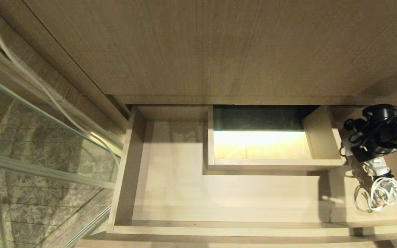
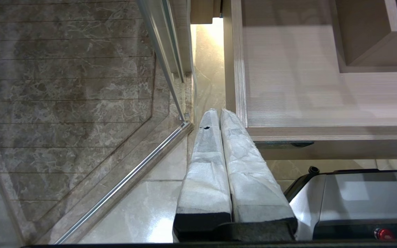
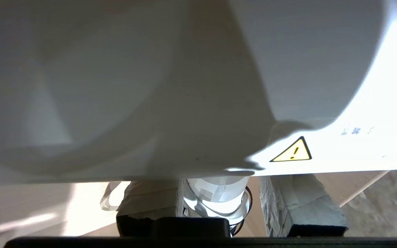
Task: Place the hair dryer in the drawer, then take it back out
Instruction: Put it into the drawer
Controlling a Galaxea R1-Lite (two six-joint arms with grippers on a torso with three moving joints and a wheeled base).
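Lowering as the step in hand, judging by the open drawer [image 1: 219, 196] and the hair dryer [image 1: 374, 172] hanging over its right end: best done by bringing the load down slowly, keeping the barrel clear of the boxed cut-out [image 1: 274, 165] in the far middle and of the right wall, letting the bundled cord [image 1: 379, 196] settle on the wooden floor before releasing, and avoiding any snag of the loops on the front rail. Right gripper [image 1: 369, 158] reaching in from the right edge of the head view, partly closed and clamping the dryer's slim handle [image 3: 219, 194]. Padded fingers [image 3: 298, 203] sitting on either side of that handle in the right wrist view, touching it, with the robot's white housing [image 3: 219, 86] filling the space beyond the fingertips and a yellow warning triangle [image 3: 293, 153] showing on its side. Cord dangling on the near side of the gripper, apparently touching or just above the drawer floor; hard telling which. Left gripper [image 2: 215, 115] parked outside the drawer's left wall, low over the marble floor [image 2: 143, 206], pads pressed together, holding nothing.
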